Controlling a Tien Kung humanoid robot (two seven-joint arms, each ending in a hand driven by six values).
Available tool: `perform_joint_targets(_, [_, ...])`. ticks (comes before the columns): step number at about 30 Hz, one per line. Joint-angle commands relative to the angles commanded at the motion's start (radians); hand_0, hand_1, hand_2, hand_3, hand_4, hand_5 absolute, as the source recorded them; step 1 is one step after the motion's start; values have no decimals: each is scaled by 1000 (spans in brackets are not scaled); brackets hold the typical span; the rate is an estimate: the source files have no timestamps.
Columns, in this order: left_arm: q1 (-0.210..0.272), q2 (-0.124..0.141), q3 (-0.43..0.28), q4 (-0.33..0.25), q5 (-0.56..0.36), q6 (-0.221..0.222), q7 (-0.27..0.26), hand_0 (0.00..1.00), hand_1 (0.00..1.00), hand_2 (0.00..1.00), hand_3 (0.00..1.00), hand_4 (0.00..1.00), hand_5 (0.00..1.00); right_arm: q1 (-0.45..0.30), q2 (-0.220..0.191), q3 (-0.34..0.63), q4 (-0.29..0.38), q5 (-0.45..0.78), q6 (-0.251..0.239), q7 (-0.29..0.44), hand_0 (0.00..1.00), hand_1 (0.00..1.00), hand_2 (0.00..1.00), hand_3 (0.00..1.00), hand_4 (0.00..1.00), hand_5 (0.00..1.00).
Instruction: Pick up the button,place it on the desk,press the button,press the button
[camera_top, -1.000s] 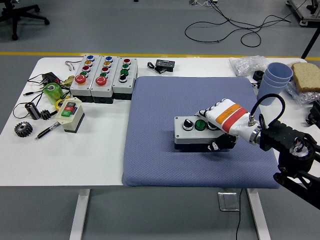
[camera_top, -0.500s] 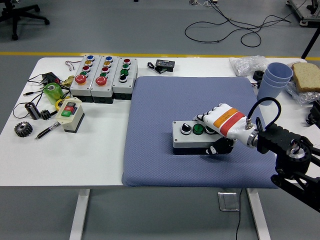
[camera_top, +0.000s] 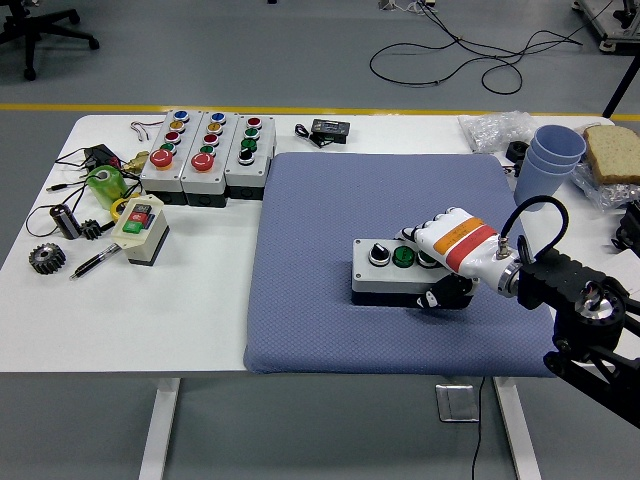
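Blue mat (camera_top: 330, 200) carries the button box (camera_top: 385, 270); right hand (camera_top: 445, 240) fingers (camera_top: 412, 235) clasp its end

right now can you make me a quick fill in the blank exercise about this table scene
1. The button box held by the right robot hand rests on the ____ mat.
2. The lit button on that box, beside its black knob, is ____.
3. The stacked cups at the table's far right are ____.
4. The black gear lies near the table's ____ edge.

Missing words: blue; green; blue; left
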Motion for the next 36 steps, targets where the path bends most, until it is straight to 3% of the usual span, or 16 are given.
perform_joint_targets(1, [0,0,-1,0,2,0,0,600,635,678,548,359,695,-1,0,2,1,-2,3,-1,146,27,303,377,770,258])
perform_joint_targets(2, [0,0,-2,0,4,0,1,600,635,678,548,359,694,-1,0,2,1,-4,8,-2,151,60,352,441,801,297])
perform_joint_targets(13, [5,0,-10,0,18,-2,3,600,635,678,548,360,695,-10,2,10,0,-27,46,-6,166,120,402,485,839,334])
perform_joint_targets(14, [5,0,-10,0,18,-2,3,599,635,678,548,361,700,-10,2,10,0,-28,46,-6,286,247,509,571,884,379])
perform_joint_targets(19, [7,0,-13,0,24,-3,3,599,635,678,548,361,700,-18,1,13,2,-25,38,-12,286,247,509,571,884,379])
perform_joint_targets(20, [7,0,-12,0,24,-3,3,599,635,678,548,361,699,-18,1,14,3,-24,39,-13,362,308,566,620,911,423])
perform_joint_targets(25, [6,0,-12,0,21,-3,3,599,635,678,548,361,699,-20,-1,17,5,-17,51,-14,362,308,566,620,911,423])
perform_joint_targets(26, [6,0,-12,0,21,-3,3,599,635,678,547,362,701,-20,-1,18,5,-17,51,-14,607,456,649,711,958,484])
perform_joint_targets(31, [3,0,-9,0,13,-1,1,599,635,678,547,362,701,-20,-3,21,9,-4,72,-8,607,456,649,711,958,484])
perform_joint_targets(32, [3,0,-9,0,11,-1,1,599,635,678,548,361,700,-20,-3,22,9,1,74,-5,785,579,716,788,974,483])
perform_joint_targets(36, [2,0,-9,0,10,-1,1,599,635,678,548,361,700,-20,-3,23,12,10,79,0,785,579,716,788,974,483])
